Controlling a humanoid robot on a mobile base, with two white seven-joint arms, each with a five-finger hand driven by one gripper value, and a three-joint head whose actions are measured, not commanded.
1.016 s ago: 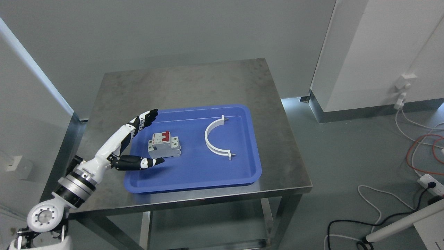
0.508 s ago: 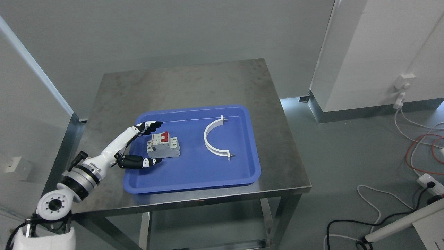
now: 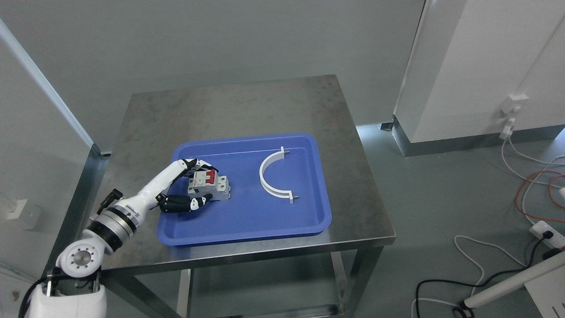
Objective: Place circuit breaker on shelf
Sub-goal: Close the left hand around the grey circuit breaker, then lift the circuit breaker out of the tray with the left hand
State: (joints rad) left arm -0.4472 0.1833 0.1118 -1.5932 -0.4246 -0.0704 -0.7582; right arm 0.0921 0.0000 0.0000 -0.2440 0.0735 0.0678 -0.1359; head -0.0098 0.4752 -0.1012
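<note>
Blue tray (image 3: 247, 229) on a dull grey steel bench (image 3: 247, 106) with darker mottled patches. Circuit breaker (image 3: 208, 185): light grey body, red switch levers, white label area. Curved bracket (image 3: 270, 180): white. Left hand (image 3: 187, 185): white shell with black finger segments and black-and-white fingertips; silver and black wrist rings. Floor cables (image 3: 534, 190): white, orange and black. Walls: pale grey-green.

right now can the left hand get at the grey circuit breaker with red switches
Probably yes: the left hand already brackets the grey circuit breaker with red switches in the blue plastic tray, with nothing between them.
</note>
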